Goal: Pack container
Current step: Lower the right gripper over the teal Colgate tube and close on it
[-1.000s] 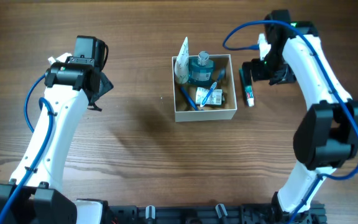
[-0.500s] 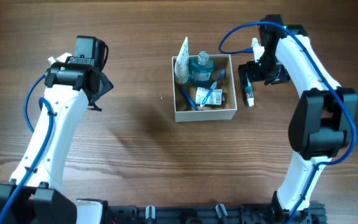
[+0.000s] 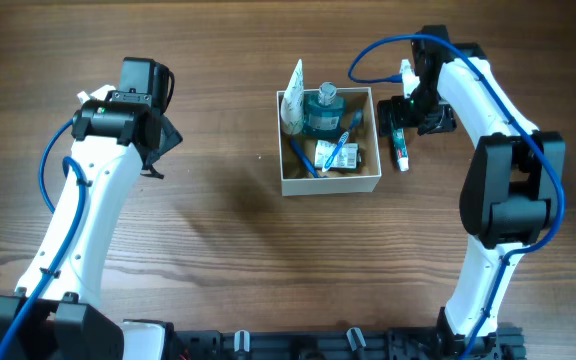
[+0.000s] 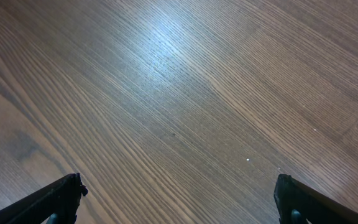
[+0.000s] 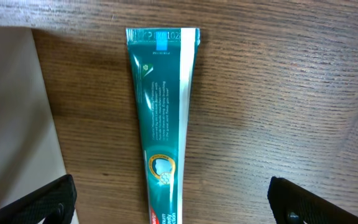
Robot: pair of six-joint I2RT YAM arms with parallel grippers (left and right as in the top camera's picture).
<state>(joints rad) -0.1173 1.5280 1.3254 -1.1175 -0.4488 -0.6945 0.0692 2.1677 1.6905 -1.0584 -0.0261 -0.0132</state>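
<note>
The container, a square white-walled box with a tan inside, stands at the table's middle; its white wall shows in the right wrist view. It holds a teal bottle, a white tube, a blue toothbrush and a small packet. A green toothpaste tube lies flat on the table just right of the box, and it also shows in the right wrist view. My right gripper is open above the tube, its fingers either side. My left gripper is open and empty over bare wood at the left.
The table is dark wood. The left arm stretches along the left side and the right arm along the right. Blue cables run along both arms.
My right gripper has moved left and slightly down over the toothpaste tube, closer to the box. The left arm has not moved.
</note>
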